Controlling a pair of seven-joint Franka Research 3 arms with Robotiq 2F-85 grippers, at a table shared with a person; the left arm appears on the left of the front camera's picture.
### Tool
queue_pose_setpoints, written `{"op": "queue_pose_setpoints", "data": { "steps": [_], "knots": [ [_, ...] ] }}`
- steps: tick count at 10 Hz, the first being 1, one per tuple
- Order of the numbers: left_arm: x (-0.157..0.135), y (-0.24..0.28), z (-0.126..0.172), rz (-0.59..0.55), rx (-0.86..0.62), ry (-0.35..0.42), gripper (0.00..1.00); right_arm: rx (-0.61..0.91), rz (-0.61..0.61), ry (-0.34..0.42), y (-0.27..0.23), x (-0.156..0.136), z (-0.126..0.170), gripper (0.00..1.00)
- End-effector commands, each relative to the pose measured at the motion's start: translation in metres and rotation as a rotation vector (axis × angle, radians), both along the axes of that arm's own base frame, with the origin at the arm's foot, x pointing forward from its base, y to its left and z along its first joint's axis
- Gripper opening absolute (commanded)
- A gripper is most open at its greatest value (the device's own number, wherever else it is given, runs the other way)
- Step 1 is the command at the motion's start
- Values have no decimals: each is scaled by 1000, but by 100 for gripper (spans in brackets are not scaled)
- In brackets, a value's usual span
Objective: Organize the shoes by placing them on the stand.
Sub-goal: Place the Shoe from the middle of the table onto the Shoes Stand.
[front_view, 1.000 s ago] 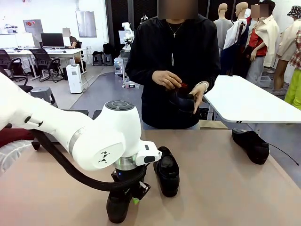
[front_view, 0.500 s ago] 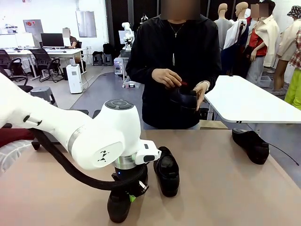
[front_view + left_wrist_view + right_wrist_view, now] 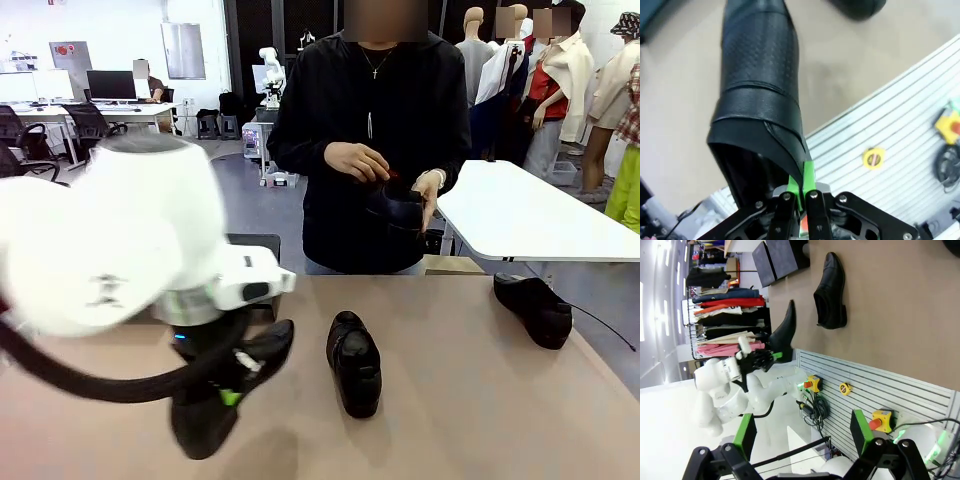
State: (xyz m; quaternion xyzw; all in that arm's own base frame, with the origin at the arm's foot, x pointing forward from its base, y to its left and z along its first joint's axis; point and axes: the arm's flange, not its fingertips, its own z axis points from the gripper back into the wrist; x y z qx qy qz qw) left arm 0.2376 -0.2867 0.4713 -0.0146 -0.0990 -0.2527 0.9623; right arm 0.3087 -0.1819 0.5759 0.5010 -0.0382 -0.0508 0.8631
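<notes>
My left gripper [image 3: 228, 393] is shut on the heel rim of a glossy black shoe [image 3: 262, 352], which hangs off the table with its toe tilted up to the right. In the left wrist view the green pads [image 3: 808, 175] pinch that shoe's [image 3: 760, 95] back edge. A second shoe [image 3: 354, 362] lies on the table middle, and a third [image 3: 533, 308] sits at the far right edge. The person holds another shoe [image 3: 397, 208] in both hands. My right gripper [image 3: 805, 440] stands open with nothing between its fingers, far from the lying shoe [image 3: 832, 290]. A dark box-like stand [image 3: 776, 260] sits at the table's far side.
A person in black stands at the far edge of the tan table [image 3: 470, 400]. A white table [image 3: 520, 215] stands behind on the right. The slatted robot base with a yellow button [image 3: 873, 158] lies along the table's near edge.
My left gripper closed on the shoe's heel, lifted it off the table and swung up and left, tilting the toe upward. The other shoes have not moved.
</notes>
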Motion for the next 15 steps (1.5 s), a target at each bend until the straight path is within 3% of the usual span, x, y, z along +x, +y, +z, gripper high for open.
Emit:
{"op": "queue_pose_setpoints", "data": {
  "steps": [1,4,5,7,8,9,10,12,13,15],
  "knots": [
    [-29,61,40,142,12,-143,0,17,-6,9,1,-1,7,100],
    [-34,111,52,443,-96,-261,0,17,-6,9,1,-1,7,100],
    [-28,80,69,235,-37,-174,0,17,-6,9,1,-1,7,100],
    [-28,80,69,235,-37,-174,0,17,-6,9,1,-1,7,100],
    [-26,94,78,320,-50,-207,0,17,-6,9,1,-1,7,100],
    [-6,96,87,340,-48,-241,0,17,-6,9,1,-1,7,100],
    [39,103,103,373,-47,-215,0,17,-6,9,1,-1,7,100],
    [144,105,125,323,-100,-174,0,17,-6,9,1,-1,7,100],
    [193,107,126,366,-85,-229,0,17,-6,9,1,-1,7,100],
    [273,109,107,364,-61,-262,0,17,-6,9,1,-1,7,100]
  ]
}}
